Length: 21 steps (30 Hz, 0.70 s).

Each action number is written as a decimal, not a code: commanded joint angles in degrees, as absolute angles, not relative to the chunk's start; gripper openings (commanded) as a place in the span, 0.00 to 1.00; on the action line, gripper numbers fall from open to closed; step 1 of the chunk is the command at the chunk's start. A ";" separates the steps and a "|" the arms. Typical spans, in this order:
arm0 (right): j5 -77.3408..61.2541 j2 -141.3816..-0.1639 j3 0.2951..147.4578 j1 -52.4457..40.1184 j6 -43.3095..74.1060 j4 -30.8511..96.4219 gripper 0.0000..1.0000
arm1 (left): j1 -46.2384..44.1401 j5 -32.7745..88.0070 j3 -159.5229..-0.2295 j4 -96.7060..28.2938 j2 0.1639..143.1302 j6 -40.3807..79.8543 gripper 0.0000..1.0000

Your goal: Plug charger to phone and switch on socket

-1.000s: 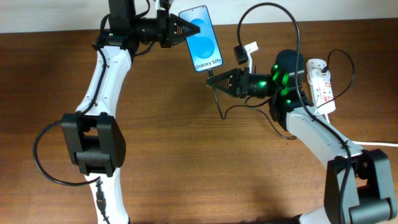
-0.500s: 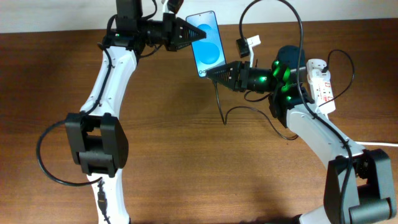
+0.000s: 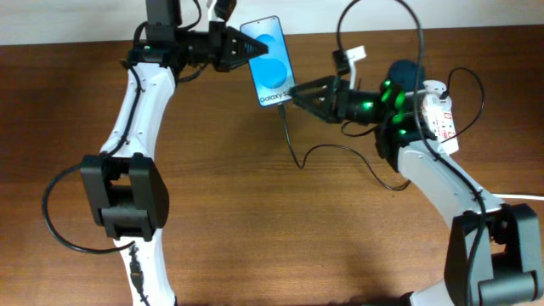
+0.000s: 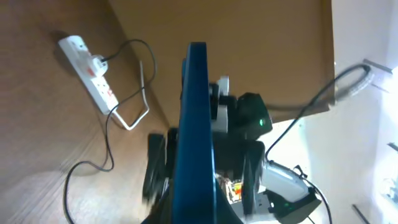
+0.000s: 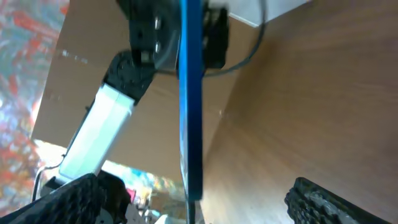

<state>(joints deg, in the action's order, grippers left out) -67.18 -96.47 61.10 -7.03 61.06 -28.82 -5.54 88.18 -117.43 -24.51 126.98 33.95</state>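
Note:
My left gripper [image 3: 257, 49] is shut on the phone [image 3: 270, 61], holding it tilted above the table's far side with its blue screen up. The phone shows edge-on in the left wrist view [image 4: 196, 124] and in the right wrist view [image 5: 191, 93]. The charger [image 3: 293, 153], a thin black cable, hangs from the phone's lower end, where its plug tip [image 5: 191, 210] sits against the bottom edge. My right gripper [image 3: 296, 92] is open just below that end, its fingers [image 5: 336, 199] wide on either side of the plug. The socket [image 3: 440, 115] lies at the right [image 4: 93, 68].
A black camera on a white mount is fixed to the right gripper. The socket's thick white cord [image 3: 518, 197] runs off the right edge. The arm bases stand at front left [image 3: 127, 200] and front right [image 3: 493, 246].
My right gripper rose to the phone's lower end with the plug, then opened and let go of it. The left arm has shifted the phone slightly left.

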 commanded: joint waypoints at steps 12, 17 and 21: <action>-57.95 -96.79 62.24 0.49 33.23 8.95 0.98 | -4.97 64.71 -106.63 -44.51 126.32 10.07 0.00; -48.16 -96.79 63.77 0.38 25.41 22.57 0.98 | -4.97 54.30 -106.63 -53.28 126.45 2.68 0.00; -40.73 -96.79 67.22 0.38 20.58 33.95 0.98 | -4.97 52.80 -106.63 -53.30 126.87 1.39 0.00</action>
